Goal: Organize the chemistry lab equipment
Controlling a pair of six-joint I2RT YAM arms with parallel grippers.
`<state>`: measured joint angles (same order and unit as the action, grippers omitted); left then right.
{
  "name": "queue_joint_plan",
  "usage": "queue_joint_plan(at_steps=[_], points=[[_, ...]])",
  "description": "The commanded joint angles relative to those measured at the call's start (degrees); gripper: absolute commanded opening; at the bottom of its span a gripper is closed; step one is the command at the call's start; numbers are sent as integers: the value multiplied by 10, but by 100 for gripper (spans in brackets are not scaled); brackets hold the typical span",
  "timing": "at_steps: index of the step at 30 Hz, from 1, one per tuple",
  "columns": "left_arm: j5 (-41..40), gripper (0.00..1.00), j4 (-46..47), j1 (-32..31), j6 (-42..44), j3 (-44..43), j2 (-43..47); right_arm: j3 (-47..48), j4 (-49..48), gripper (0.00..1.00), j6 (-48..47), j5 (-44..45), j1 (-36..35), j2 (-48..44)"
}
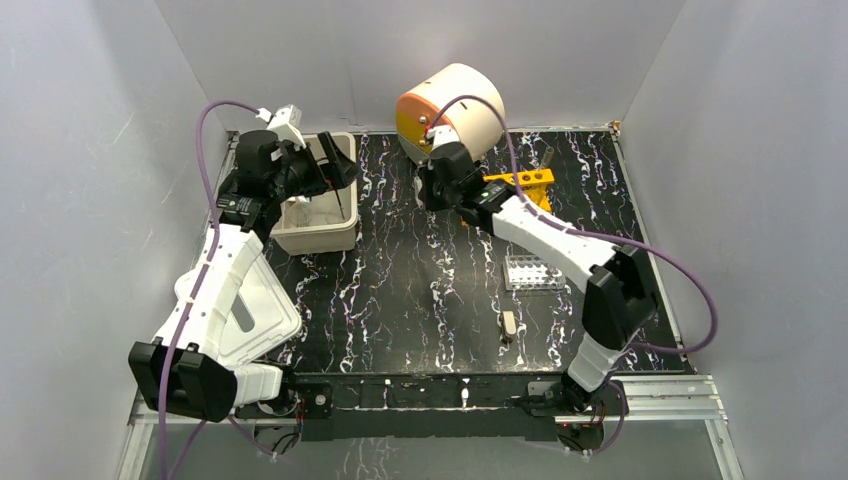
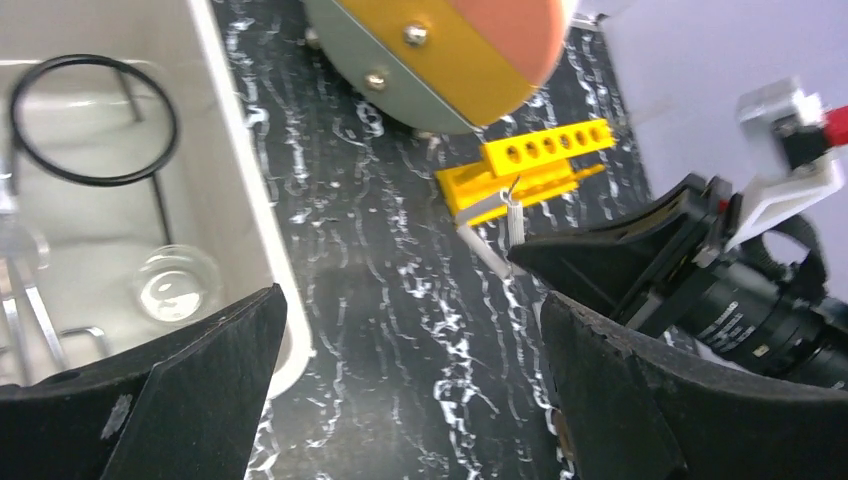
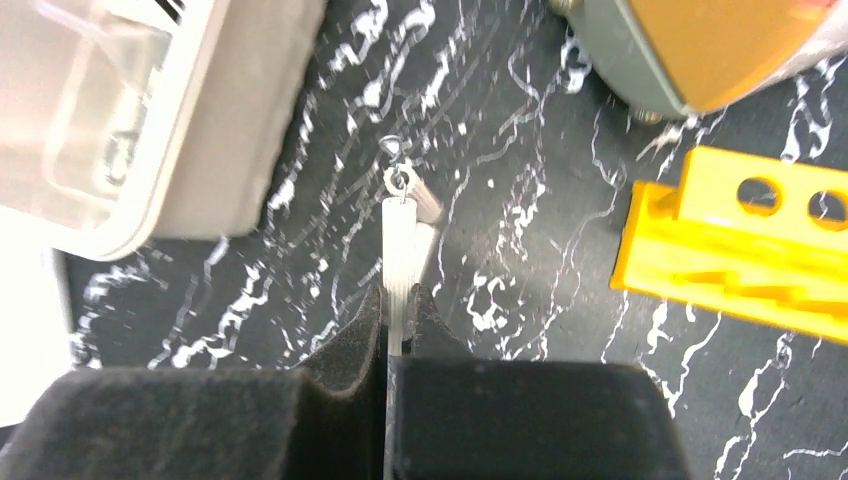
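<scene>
The white tub (image 1: 315, 240) at the back left holds a black ring with handle (image 2: 95, 185), a clear glass beaker (image 2: 178, 285) and thin metal tongs (image 2: 30, 300). My left gripper (image 2: 410, 330) is open and empty, high over the table just right of the tub's wall (image 2: 235, 150); it also shows in the top view (image 1: 335, 165). My right gripper (image 3: 398, 300) is shut on a wire triangle with white clay tubes on its sides, held above the table between the tub and the drawer unit. A brown-handled tool (image 1: 509, 325) lies near the front.
The round cream-and-orange drawer unit (image 1: 450, 110) stands at the back centre. A yellow rack (image 1: 520, 182) lies right of my right gripper (image 1: 428, 195). A clear rack (image 1: 530, 272) sits mid-right. A white lid (image 1: 255, 305) lies at the left front.
</scene>
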<state>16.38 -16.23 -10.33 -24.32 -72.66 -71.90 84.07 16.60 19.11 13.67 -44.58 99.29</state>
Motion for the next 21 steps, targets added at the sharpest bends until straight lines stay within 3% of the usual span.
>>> queue_joint_plan(at_steps=[1, 10, 21], points=[[82, 98, 55, -9, -40, 5, -3, -14, -80, 0, 13, -46, 18, -54], [257, 96, 156, -22, -43, 38, -7, -11, -129, 0, 15, -265, 83, -104], [356, 80, 211, -33, -17, 19, -32, 67, -127, 0, 20, -604, 163, -102]])
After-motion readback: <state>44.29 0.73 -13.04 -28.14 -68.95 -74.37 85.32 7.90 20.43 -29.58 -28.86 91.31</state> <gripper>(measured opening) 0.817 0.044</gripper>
